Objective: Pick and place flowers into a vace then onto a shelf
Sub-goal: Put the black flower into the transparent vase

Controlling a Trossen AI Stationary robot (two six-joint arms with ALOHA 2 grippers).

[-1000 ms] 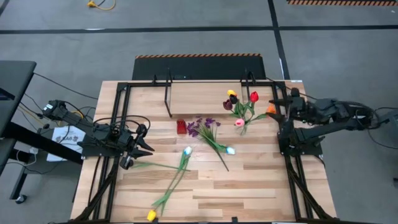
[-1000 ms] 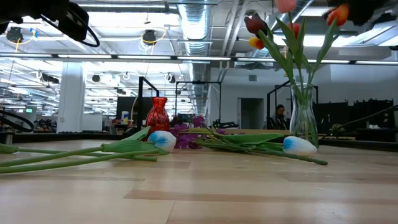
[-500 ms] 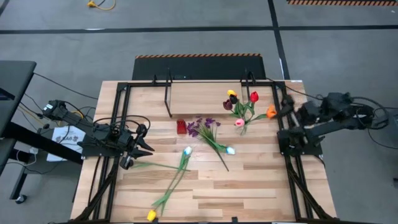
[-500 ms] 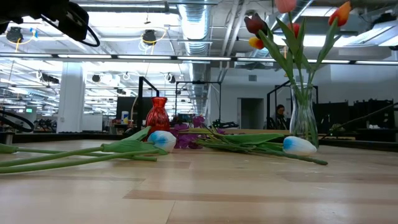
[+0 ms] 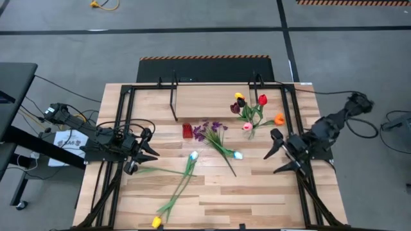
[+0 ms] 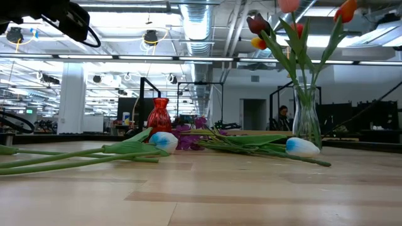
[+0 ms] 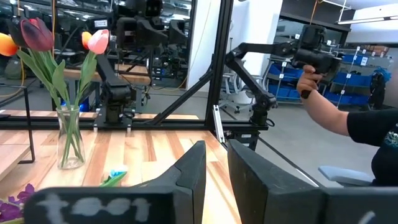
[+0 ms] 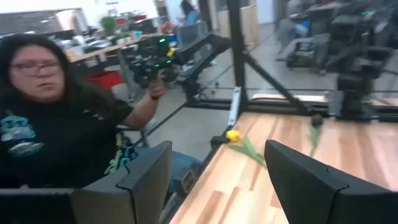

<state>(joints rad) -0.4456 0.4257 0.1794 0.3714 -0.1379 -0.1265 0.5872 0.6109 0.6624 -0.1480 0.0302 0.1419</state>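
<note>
A small red vase [image 5: 187,131] is standing left of centre on the tabletop [image 5: 257,192], while a person [image 8: 56,124] is sitting beyond its edge.

flowers [image 5: 252,113] in vase [image 6: 307,122], others [image 5: 186,173] on table [image 5: 257,192]

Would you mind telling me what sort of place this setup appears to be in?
Probably a robotics lab or workshop in an industrial hall: exposed ceiling ducts run overhead, other robot arms stand on neighbouring benches, and a person nearby holds a handheld control arm.
</note>
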